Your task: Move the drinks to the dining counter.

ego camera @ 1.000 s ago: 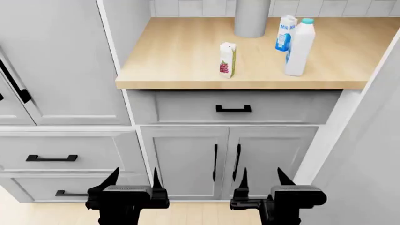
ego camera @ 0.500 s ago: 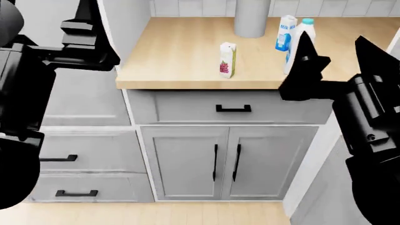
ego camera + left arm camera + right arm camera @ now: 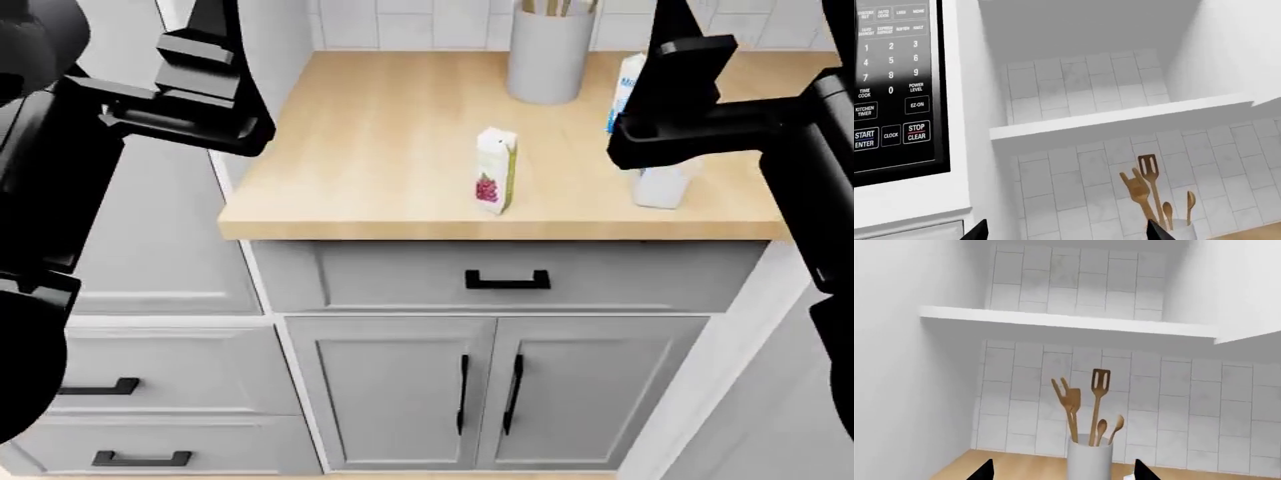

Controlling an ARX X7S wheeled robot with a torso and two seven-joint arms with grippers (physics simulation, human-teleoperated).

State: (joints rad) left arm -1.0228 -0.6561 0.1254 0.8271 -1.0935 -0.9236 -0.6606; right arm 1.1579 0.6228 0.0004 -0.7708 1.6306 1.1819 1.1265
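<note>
— Where are our drinks?

— On the light-wood worktop [image 3: 387, 140]. The raspberry carton [image 3: 494, 170] stands up tall in the middle, out in the open. The Milk carton [image 3: 627, 85] and the white bottle [image 3: 661, 185] are farther right, mostly hidden behind our right gripper [image 3: 674, 90].

— Which arm is closer?

— We think the right one. It hangs high, so the carton sits below it and toward our left.

— Are the grippers open?

— Both look open and empty. In the wrist views the finger tips sit well apart. The left gripper [image 3: 207, 85] is up by the cabinet. We can't see the dining counter.
</note>
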